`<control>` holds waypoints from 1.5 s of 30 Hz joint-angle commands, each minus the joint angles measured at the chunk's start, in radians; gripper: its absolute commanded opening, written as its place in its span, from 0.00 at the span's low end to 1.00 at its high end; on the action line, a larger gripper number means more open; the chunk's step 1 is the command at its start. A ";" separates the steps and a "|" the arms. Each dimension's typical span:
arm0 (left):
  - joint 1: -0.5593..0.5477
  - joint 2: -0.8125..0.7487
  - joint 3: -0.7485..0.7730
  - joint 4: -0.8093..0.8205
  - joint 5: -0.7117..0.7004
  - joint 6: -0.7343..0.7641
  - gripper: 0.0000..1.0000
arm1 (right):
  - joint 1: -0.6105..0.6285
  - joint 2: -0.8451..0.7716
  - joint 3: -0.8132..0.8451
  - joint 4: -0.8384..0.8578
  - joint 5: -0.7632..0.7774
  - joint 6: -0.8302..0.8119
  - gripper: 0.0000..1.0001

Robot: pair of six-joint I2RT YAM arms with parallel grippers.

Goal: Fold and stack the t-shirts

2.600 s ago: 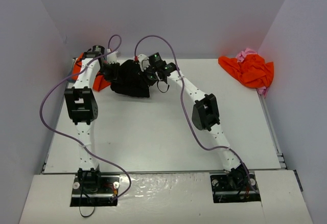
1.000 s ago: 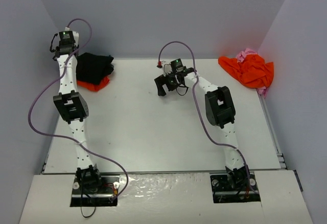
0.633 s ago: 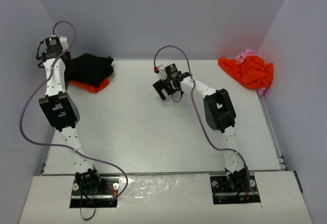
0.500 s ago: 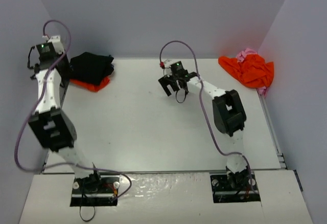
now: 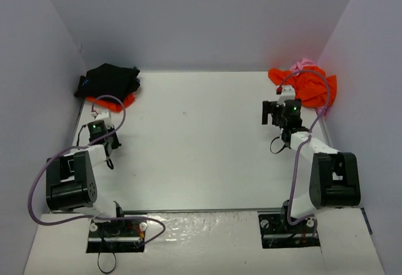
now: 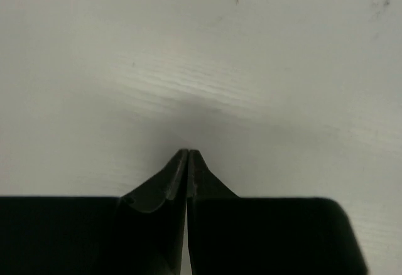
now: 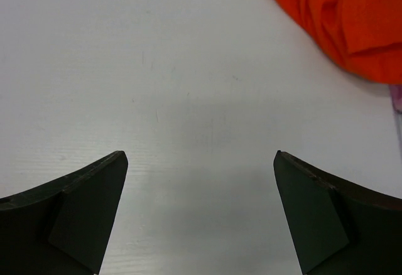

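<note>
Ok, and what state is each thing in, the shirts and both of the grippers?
black t-shirt: roughly folded, on top of the lower orange t-shirt
lower orange t-shirt: mostly covered, one edge showing
right orange t-shirt: crumpled, unfolded
pink t-shirt: crumpled, mostly hidden by the right orange t-shirt
left gripper: shut, empty
right gripper: open, empty

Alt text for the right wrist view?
The right gripper hangs open over the white table, holding nothing. A crumpled orange t-shirt lies at the top right of the view, ahead of the gripper and untouched.
</note>
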State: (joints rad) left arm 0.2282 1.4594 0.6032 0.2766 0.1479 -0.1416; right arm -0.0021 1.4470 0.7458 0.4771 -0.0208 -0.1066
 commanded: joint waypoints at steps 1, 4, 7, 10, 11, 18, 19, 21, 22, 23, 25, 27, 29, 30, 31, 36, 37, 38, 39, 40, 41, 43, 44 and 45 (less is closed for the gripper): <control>-0.065 0.032 0.015 0.301 -0.053 0.017 0.00 | -0.057 0.064 -0.049 0.286 -0.048 0.052 1.00; -0.119 0.014 -0.038 0.422 -0.115 0.053 0.00 | -0.101 0.083 -0.097 0.395 -0.084 0.124 1.00; -0.228 0.050 -0.182 0.708 -0.217 0.137 0.00 | -0.102 0.056 -0.161 0.578 -0.088 0.135 1.00; -0.287 0.060 -0.216 0.752 -0.264 0.188 0.00 | -0.021 0.068 -0.317 0.948 -0.011 0.009 1.00; -0.269 0.068 -0.216 0.772 -0.270 0.165 0.01 | 0.008 0.101 -0.367 1.017 0.020 -0.061 1.00; -0.256 0.067 -0.211 0.776 -0.281 0.129 0.97 | -0.213 -0.005 -0.236 0.616 -0.095 0.174 1.00; -0.256 0.068 -0.211 0.750 -0.286 0.129 0.97 | -0.236 -0.005 -0.221 0.575 -0.165 0.207 1.00; -0.254 0.057 -0.215 0.761 -0.276 0.127 0.97 | -0.245 0.008 -0.227 0.579 -0.265 0.240 1.00; -0.253 0.058 -0.218 0.764 -0.274 0.128 0.97 | -0.234 0.019 -0.239 0.601 -0.243 0.244 1.00; -0.253 0.059 -0.221 0.768 -0.271 0.129 0.97 | -0.224 0.030 -0.252 0.622 -0.222 0.247 1.00; -0.253 0.061 -0.222 0.773 -0.279 0.126 0.97 | -0.209 0.077 -0.291 0.735 -0.198 0.243 1.00; -0.253 0.062 -0.220 0.777 -0.291 0.121 0.97 | -0.190 0.120 -0.363 0.895 -0.208 0.207 1.00; -0.253 0.061 -0.222 0.778 -0.307 0.115 0.97 | -0.145 0.134 -0.421 0.972 -0.203 0.147 1.00; -0.253 0.061 -0.224 0.779 -0.318 0.112 0.97 | -0.126 0.141 -0.424 0.971 -0.172 0.131 1.00; -0.253 0.060 -0.227 0.783 -0.318 0.112 0.97 | -0.108 0.159 -0.422 0.975 -0.137 0.126 1.00; -0.253 0.060 -0.233 0.793 -0.333 0.108 0.97 | -0.047 0.171 -0.402 0.950 -0.076 0.080 1.00; -0.253 0.059 -0.232 0.791 -0.333 0.108 0.97 | -0.048 0.173 -0.404 0.957 -0.079 0.081 1.00; -0.253 0.060 -0.232 0.792 -0.333 0.108 0.97 | -0.045 0.173 -0.404 0.951 -0.078 0.077 1.00; -0.253 0.060 -0.233 0.794 -0.332 0.107 0.97 | -0.043 0.175 -0.403 0.952 -0.077 0.075 1.00; -0.253 0.059 -0.234 0.795 -0.332 0.106 0.97 | -0.043 0.174 -0.403 0.953 -0.080 0.074 1.00; -0.253 0.059 -0.236 0.796 -0.333 0.106 0.97 | -0.044 0.172 -0.404 0.951 -0.083 0.074 1.00; -0.253 0.059 -0.236 0.799 -0.332 0.107 0.97 | -0.056 0.173 -0.408 0.960 -0.101 0.079 1.00; -0.253 0.060 -0.235 0.798 -0.333 0.107 0.97 | -0.060 0.174 -0.406 0.960 -0.111 0.080 1.00; -0.253 0.060 -0.234 0.797 -0.334 0.108 0.97 | -0.062 0.174 -0.406 0.960 -0.116 0.080 1.00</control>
State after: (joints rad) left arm -0.0284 1.5467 0.3489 0.9789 -0.1760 -0.0143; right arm -0.0494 1.6596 0.3107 1.2474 -0.1303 -0.0088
